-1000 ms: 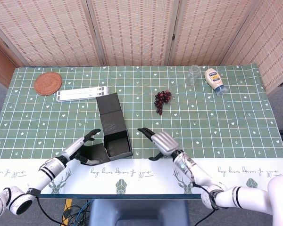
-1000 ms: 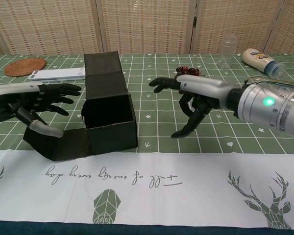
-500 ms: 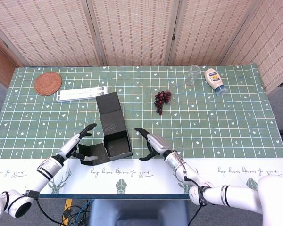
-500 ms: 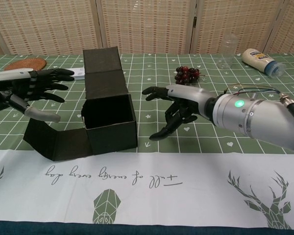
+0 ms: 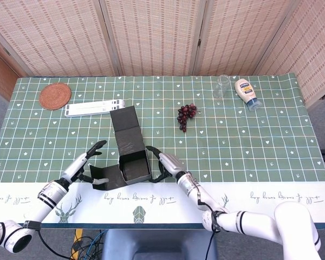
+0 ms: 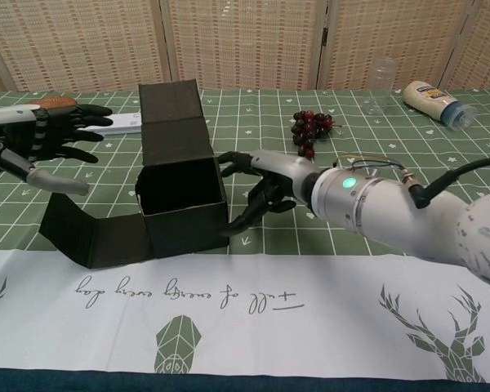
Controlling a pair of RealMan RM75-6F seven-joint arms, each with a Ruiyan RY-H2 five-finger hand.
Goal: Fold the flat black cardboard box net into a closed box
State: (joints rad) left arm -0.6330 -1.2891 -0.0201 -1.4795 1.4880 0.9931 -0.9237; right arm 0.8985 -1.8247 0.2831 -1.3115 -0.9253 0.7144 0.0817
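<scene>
The black box net (image 5: 129,149) sat partly folded on the near part of the bench (image 5: 249,141), on its green checked cloth. Its middle stood up as an open-topped square well, a long flap slanted up off the cloth behind it, and another flap (image 6: 94,233) stretched out to the left at a low slant.

The right hand (image 6: 265,184) was at the right wall of the well, fingers spread wide and holding nothing; the fingertips (image 6: 229,229) looked to be touching or just beside that wall, though contact could not be told for sure. In the head view this hand (image 5: 165,165) lay just beside the box's right near corner.

The left hand (image 6: 45,143) hung above the left flap, fingers apart and holding nothing, apart from the cardboard. In the head view it (image 5: 86,162) was just left of the box.

Farther back lay a bunch of dark grapes (image 5: 186,115), a clear glass (image 5: 222,85), a squeeze bottle (image 5: 246,93) on its side, a white flat strip (image 5: 95,107) and a round woven coaster (image 5: 54,96)
</scene>
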